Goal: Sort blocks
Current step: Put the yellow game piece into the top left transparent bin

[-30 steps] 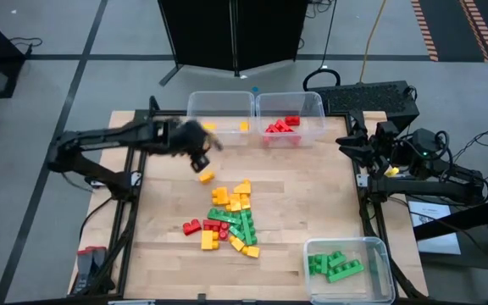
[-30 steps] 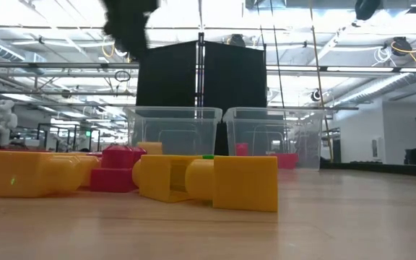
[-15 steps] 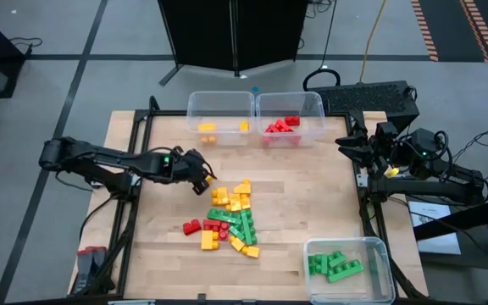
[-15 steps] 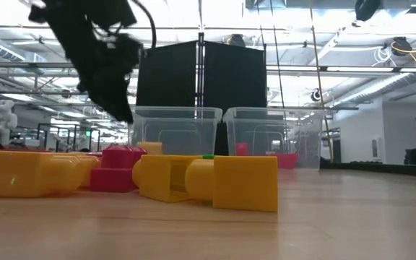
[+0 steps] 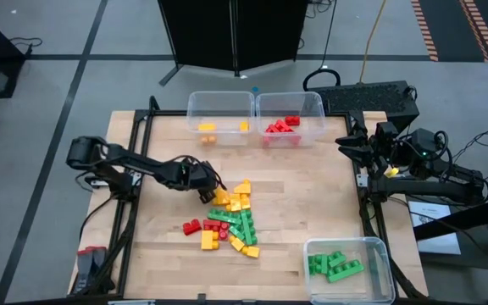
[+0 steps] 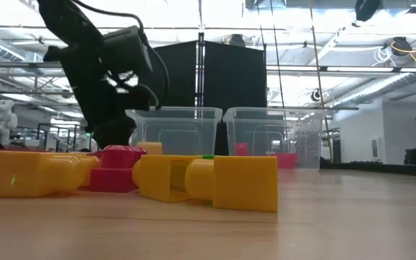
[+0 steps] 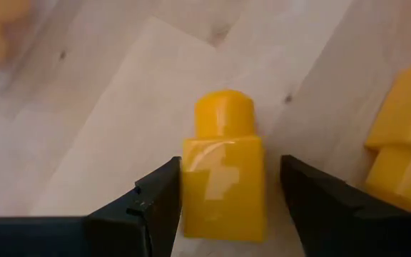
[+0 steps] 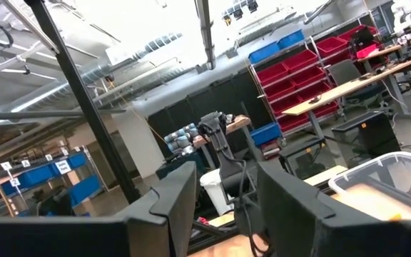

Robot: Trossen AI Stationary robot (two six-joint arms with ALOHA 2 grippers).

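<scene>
My left gripper (image 7: 223,207) is down at the table with a single yellow brick (image 7: 224,178) between the fingers (image 7: 155,200). The jaws straddle it, one finger close against one face and a narrow gap on the other side, so open around it, not yet clamped. The brick lies on its side with its stud pointing away from my wrist.

Change over the last second: this arm was up near the yellow bin (image 5: 219,118), then swung down and toward the pile; it now sits low at the pile's far-left edge. I read this as return from a drop and start of the next pick.

The pile (image 5: 231,216) still holds a mix of yellow, red and green blocks in the middle of the table (image 5: 312,186).

Farther back stand the yellow bin and the red bin (image 5: 291,118), each with a few bricks. The green bin (image 5: 347,269) sits at the front right corner, also part filled.

My right gripper (image 8: 223,207) waits off the right table edge, fingers apart, holding nothing.

Judgement: sorting is partway; next is closing squarely on this brick.
</scene>
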